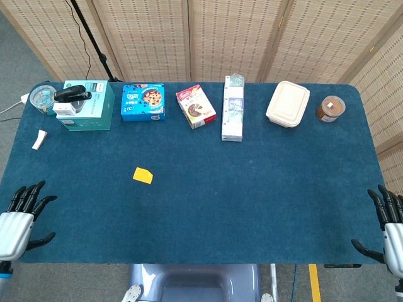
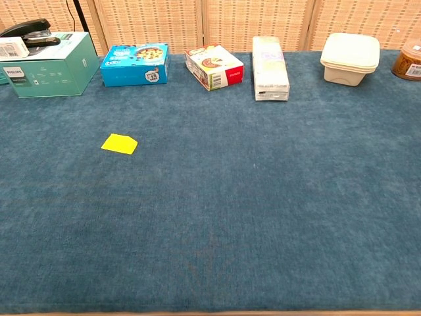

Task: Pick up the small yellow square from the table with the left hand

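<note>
The small yellow square (image 1: 143,175) lies flat on the blue table cloth, left of centre; the chest view shows the yellow square (image 2: 119,143) at its left. My left hand (image 1: 21,219) hovers at the table's near left corner, fingers spread and empty, well to the left of and nearer than the square. At the near right corner my right hand (image 1: 389,228) is also empty with its fingers apart. Neither hand appears in the chest view.
Along the far edge stand a teal box (image 1: 88,106) with a black stapler (image 1: 72,94), a blue box (image 1: 143,102), a red-white box (image 1: 196,106), a long white pack (image 1: 232,108), a cream container (image 1: 288,104) and a brown jar (image 1: 330,109). A small white piece (image 1: 39,139) lies far left.
</note>
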Action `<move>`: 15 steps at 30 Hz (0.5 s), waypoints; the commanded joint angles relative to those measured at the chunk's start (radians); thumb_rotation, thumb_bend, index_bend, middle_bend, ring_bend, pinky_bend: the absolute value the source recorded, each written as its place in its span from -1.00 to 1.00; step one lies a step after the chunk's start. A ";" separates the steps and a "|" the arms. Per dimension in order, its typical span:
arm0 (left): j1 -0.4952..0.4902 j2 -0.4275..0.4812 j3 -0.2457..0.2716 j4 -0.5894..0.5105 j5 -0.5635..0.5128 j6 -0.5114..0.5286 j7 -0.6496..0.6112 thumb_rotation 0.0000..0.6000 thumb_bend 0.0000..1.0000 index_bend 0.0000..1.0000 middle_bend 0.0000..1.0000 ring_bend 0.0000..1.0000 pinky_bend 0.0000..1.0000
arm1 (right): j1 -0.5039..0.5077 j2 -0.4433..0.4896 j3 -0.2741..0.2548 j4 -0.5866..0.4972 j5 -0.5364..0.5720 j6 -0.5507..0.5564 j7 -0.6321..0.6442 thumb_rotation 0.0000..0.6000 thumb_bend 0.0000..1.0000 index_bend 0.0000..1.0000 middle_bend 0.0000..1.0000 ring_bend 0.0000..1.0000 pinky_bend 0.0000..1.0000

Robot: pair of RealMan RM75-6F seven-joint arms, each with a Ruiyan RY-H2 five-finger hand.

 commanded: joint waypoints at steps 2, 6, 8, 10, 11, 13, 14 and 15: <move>-0.126 0.023 -0.071 -0.067 -0.101 -0.170 0.068 1.00 -0.62 -0.36 -1.00 -1.00 -1.00 | 0.002 0.004 0.001 0.000 0.006 -0.004 0.007 1.00 -1.00 -1.00 -1.00 -1.00 -1.00; -0.238 -0.028 -0.128 -0.039 -0.143 -0.284 0.121 1.00 -0.49 -0.32 -1.00 -1.00 -1.00 | 0.003 0.007 0.003 0.000 0.013 -0.008 0.017 1.00 -1.00 -1.00 -1.00 -1.00 -1.00; -0.292 -0.062 -0.147 -0.007 -0.159 -0.341 0.130 1.00 -0.45 -0.31 -1.00 -1.00 -1.00 | 0.004 0.009 0.004 0.001 0.017 -0.010 0.023 1.00 -1.00 -1.00 -1.00 -1.00 -1.00; -0.331 -0.094 -0.158 0.021 -0.170 -0.380 0.146 1.00 -0.44 -0.27 -1.00 -1.00 -1.00 | 0.005 0.011 0.006 0.002 0.022 -0.013 0.028 1.00 -1.00 -1.00 -1.00 -1.00 -1.00; -0.350 -0.112 -0.163 0.035 -0.181 -0.401 0.155 1.00 -0.44 -0.24 -1.00 -1.00 -1.00 | 0.006 0.012 0.007 0.002 0.025 -0.014 0.031 1.00 -1.00 -1.00 -1.00 -1.00 -1.00; -0.405 -0.163 -0.174 0.071 -0.220 -0.473 0.179 1.00 -0.44 -0.22 -1.00 -1.00 -1.00 | 0.007 0.014 0.011 0.005 0.036 -0.016 0.040 1.00 -1.00 -1.00 -1.00 -1.00 -1.00; -0.427 -0.185 -0.181 0.090 -0.245 -0.498 0.194 1.00 -0.44 -0.21 -1.00 -1.00 -1.00 | 0.009 0.015 0.013 0.006 0.041 -0.019 0.045 1.00 -1.00 -1.00 -1.00 -1.00 -1.00; -0.444 -0.205 -0.187 0.108 -0.265 -0.513 0.210 1.00 -0.44 -0.21 -1.00 -1.00 -1.00 | 0.010 0.017 0.014 0.007 0.046 -0.021 0.049 1.00 -1.00 -1.00 -1.00 -1.00 -1.00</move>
